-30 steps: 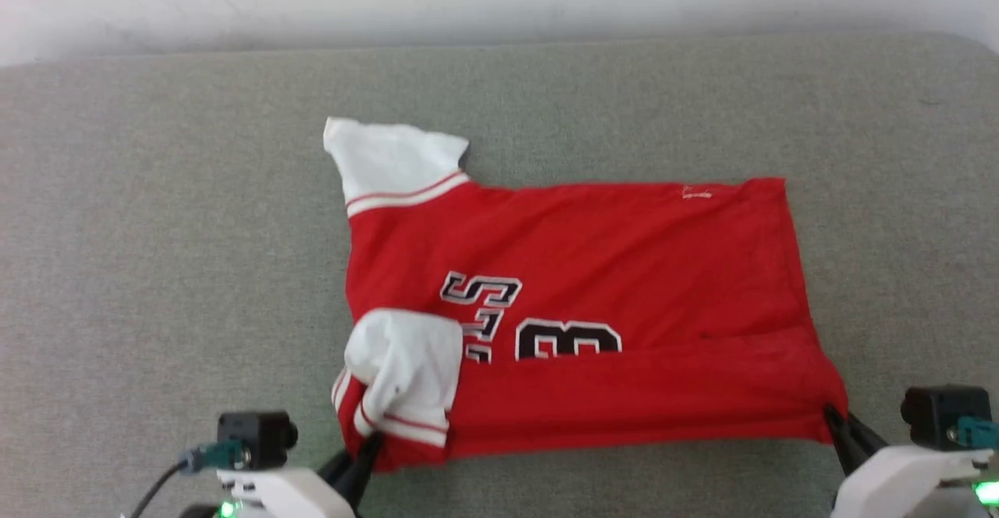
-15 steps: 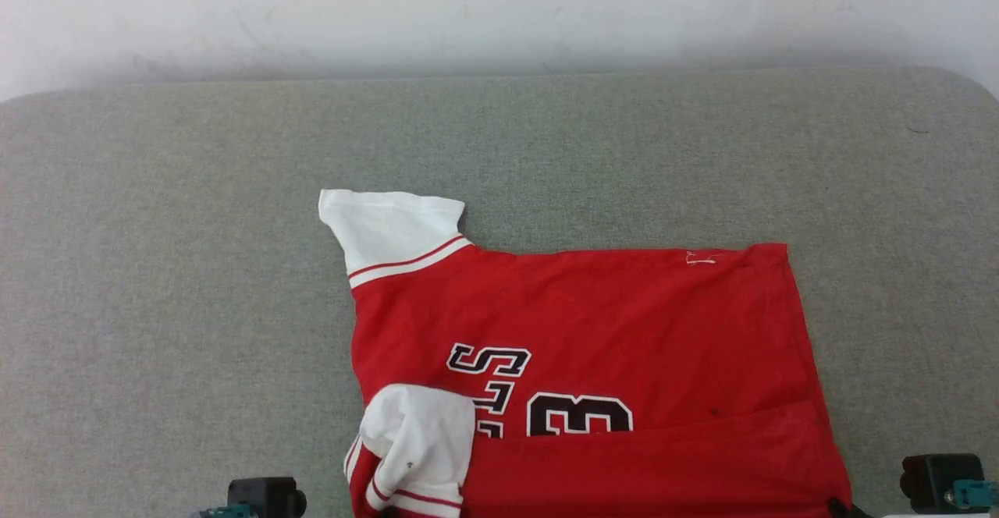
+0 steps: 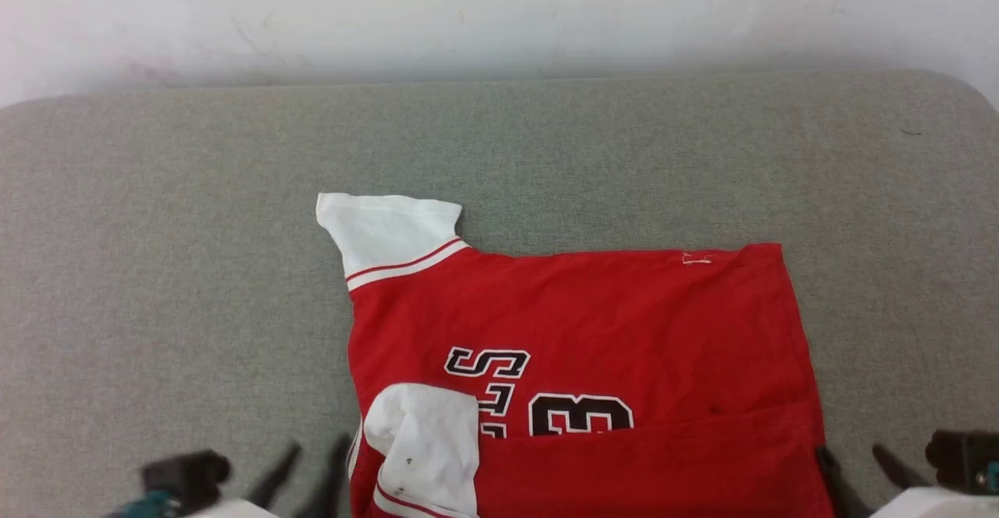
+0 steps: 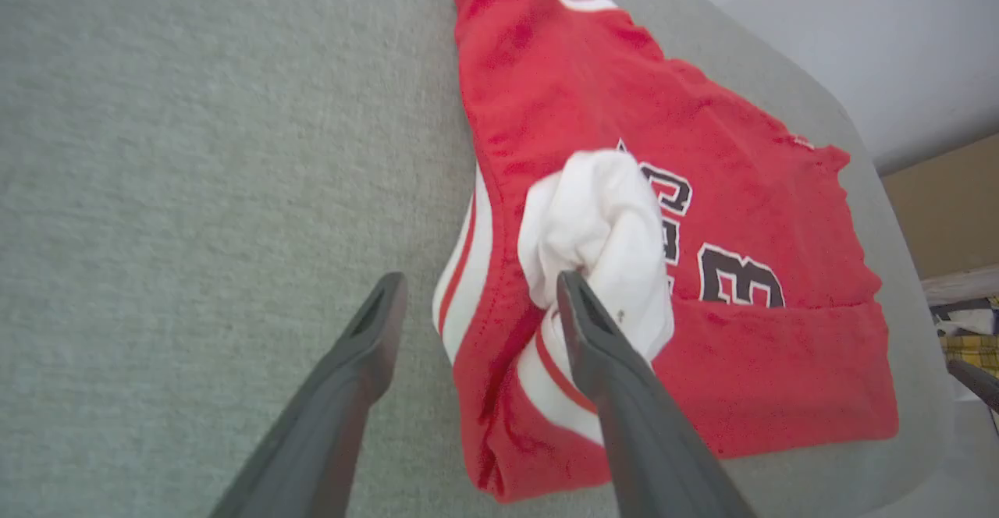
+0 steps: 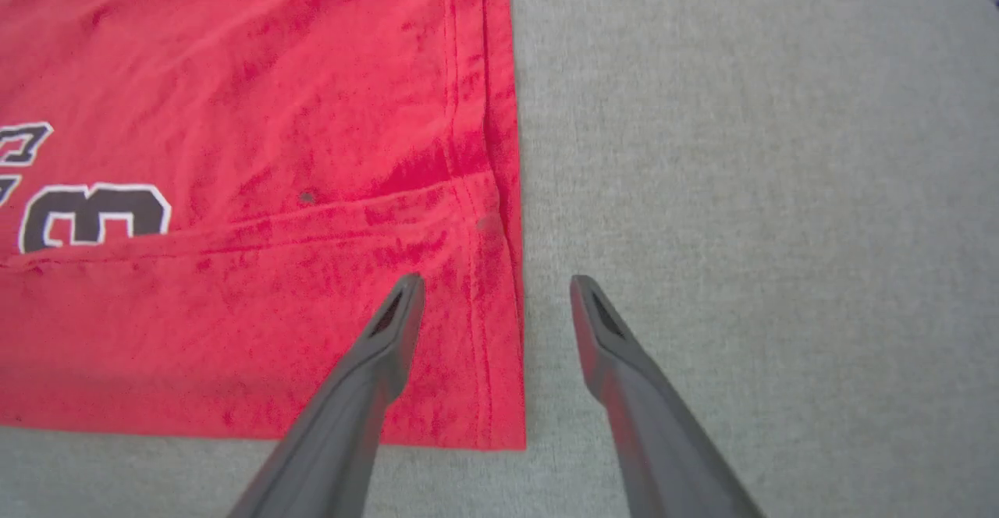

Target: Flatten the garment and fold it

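The garment, red with black print and white sleeves, lies on the grey padded surface, collar end to the left. Its near edge is folded up over the lower part of the number. One white sleeve lies flat at the far left; the other is bunched on the near left corner. My left gripper is open, its jaws either side of that striped corner, holding nothing. My right gripper is open astride the garment's near right hem edge, one finger over the cloth and one over bare surface.
A white wall runs behind the surface's far edge. Bare grey surface stretches to the left, right and beyond the garment. In the left wrist view the surface's rounded edge drops to a brown floor with clutter.
Both grippers have opened and let go of the garment's near corners, which they pinched a second ago. The head camera has tilted, so the whole picture sits lower.
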